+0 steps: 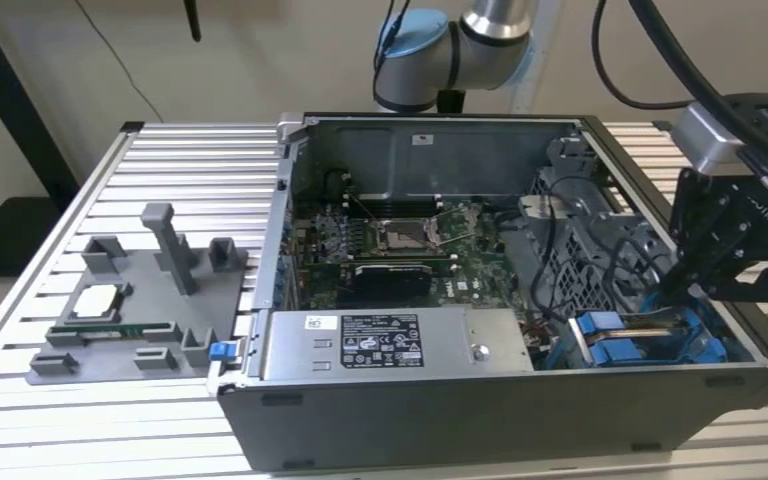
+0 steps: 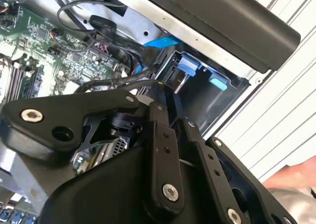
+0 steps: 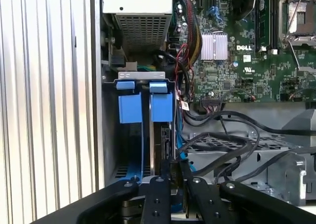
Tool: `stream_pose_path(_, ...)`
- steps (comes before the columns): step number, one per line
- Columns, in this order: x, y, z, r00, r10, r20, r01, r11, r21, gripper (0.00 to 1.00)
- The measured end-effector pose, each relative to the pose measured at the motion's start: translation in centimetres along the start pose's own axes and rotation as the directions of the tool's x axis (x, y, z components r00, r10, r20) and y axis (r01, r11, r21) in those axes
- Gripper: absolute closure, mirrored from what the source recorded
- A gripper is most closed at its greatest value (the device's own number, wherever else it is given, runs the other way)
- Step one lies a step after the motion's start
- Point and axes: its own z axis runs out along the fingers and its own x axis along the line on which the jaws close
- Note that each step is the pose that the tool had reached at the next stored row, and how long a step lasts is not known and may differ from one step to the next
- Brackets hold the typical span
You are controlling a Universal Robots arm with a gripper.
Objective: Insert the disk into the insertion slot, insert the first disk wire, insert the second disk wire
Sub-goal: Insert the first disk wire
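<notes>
Over the ribbed metal table point(image 1: 37, 440), our black gripper point(image 3: 173, 172) pinches a thin disk point(image 3: 164, 140) wire at the grey cage's blue-railed slot point(image 3: 140, 76).

Open computer case point(image 1: 491, 410) is noted lying on a slatted metal table point(image 1: 77, 420), green motherboard point(image 1: 398, 250) exposed within, a grey fixture tray point(image 1: 131, 330) is set at the exterior view's left, and the black gripper point(image 1: 684, 285) is held at the blue-railed insertion slot point(image 1: 631, 345) in the case's near corner at the exterior view's right.
</notes>
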Motion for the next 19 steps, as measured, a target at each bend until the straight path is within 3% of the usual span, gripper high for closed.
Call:
stream_pose_path(9, 0.14, -0.04, 0.69, 1.0000, 0.000, 0.0001, 0.000, 1.0000, 0.0029, 1.00)
stream_pose_path(16, 0.17, -0.07, 1.22, 1.0000, -0.001, 0.0008, 0.001, 0.9998, 0.0193, 1.00)
stream_pose_path(19, 0.18, -0.07, 1.23, 1.0000, -0.001, 0.0006, 0.001, 0.9998, 0.0198, 1.00)
